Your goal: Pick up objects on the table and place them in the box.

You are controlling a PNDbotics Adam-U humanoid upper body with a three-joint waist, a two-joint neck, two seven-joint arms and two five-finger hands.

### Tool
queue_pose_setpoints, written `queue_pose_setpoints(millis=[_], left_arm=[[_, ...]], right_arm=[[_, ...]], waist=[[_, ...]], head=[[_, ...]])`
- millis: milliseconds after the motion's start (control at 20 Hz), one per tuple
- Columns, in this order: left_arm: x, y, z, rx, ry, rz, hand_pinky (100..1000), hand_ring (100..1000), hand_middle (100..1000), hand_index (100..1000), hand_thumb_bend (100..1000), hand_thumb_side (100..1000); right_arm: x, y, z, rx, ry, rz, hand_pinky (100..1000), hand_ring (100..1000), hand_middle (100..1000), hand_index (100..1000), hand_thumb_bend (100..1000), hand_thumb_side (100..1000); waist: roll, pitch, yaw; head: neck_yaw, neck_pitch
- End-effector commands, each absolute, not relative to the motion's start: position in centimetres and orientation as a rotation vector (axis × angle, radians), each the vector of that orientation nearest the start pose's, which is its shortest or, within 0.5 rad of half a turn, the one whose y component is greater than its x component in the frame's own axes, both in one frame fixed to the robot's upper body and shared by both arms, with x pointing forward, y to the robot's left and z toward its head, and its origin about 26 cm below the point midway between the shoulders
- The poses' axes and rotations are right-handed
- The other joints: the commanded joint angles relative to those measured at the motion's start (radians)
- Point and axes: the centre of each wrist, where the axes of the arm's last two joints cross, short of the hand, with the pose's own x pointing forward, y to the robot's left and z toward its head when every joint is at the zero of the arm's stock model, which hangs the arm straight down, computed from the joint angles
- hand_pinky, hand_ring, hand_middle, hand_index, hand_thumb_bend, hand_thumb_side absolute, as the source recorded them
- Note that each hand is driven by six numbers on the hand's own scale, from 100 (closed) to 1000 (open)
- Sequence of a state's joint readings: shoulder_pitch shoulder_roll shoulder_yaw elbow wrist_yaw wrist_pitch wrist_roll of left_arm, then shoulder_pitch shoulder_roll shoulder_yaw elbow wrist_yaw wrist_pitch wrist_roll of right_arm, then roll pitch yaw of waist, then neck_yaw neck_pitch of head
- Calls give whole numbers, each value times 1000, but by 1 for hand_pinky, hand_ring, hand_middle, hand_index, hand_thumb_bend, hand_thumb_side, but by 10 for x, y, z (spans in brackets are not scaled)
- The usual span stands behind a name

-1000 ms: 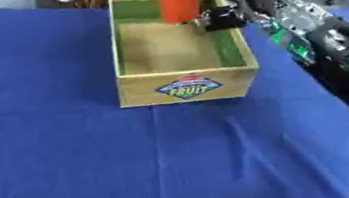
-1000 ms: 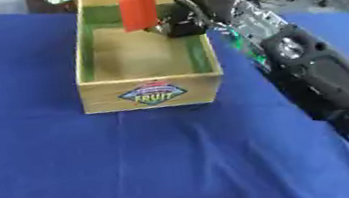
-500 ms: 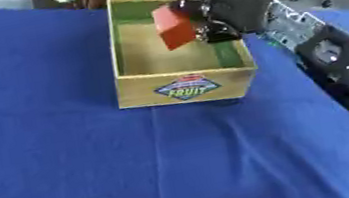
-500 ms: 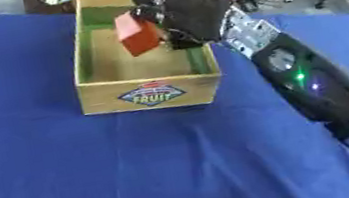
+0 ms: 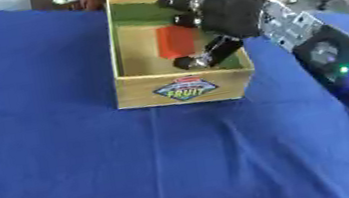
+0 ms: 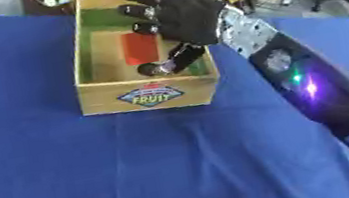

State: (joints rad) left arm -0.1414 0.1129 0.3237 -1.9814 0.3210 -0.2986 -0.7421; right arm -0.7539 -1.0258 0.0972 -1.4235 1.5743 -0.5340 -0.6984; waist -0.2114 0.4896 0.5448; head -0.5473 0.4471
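**Block lies in the box, hand spread above it**

Left eye view: red block point(image 5: 175, 41) lies flat on the floor of the wooden box point(image 5: 183, 88), its long axis running from the near wall toward the far wall. The right hand point(image 5: 225, 9) hangs over the box's right side with fingers spread wide and nothing in them; the block sits just left of and below the palm, apart from the fingers. The thumb reaches down toward the inner near wall.

Right eye view: the block shows the same way, left of the hand and clear of it. The blue surface point(image 6: 93, 175) carries no other loose thing in sight. The left hand shows nowhere. Judging from this, withdrawal means lifting up and to the right, away from the block.
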Motion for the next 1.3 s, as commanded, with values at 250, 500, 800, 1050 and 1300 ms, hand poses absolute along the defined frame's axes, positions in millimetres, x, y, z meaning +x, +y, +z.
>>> queue_pose_setpoints(millis=[250, 500, 800, 1050, 1300], left_arm=[[271, 329, 153, -252, -2418, -639, 100, 116, 127, 402, 100, 1000], [271, 329, 154, -251, -2416, -638, 100, 116, 127, 402, 100, 1000], [271, 329, 154, -250, -2413, -638, 100, 116, 128, 402, 100, 1000], [271, 329, 155, -248, -2410, -637, 100, 116, 128, 402, 100, 1000], [272, 329, 155, -253, -2404, -639, 100, 117, 128, 402, 100, 1000]], right_arm=[[359, -405, 362, -2302, -2156, 1974, 689, 822, 739, 691, 100, 1000], [358, -408, 363, -2374, -2100, 1961, 704, 845, 790, 743, 100, 1000], [359, -410, 358, -2389, -1966, 2059, 736, 879, 852, 821, 100, 1000], [360, -413, 356, -2391, -1873, 2118, 746, 888, 875, 844, 100, 1000], [361, -414, 355, -2398, -1844, 2122, 753, 898, 902, 863, 100, 1000]], waist=[[7, -35, -5], [4, -41, -8], [1, -42, -10], [0, -44, -13], [2, -46, -17]], head=[[-1, 1], [-1, 6], [-4, 9], [-4, 10], [-6, 13]])
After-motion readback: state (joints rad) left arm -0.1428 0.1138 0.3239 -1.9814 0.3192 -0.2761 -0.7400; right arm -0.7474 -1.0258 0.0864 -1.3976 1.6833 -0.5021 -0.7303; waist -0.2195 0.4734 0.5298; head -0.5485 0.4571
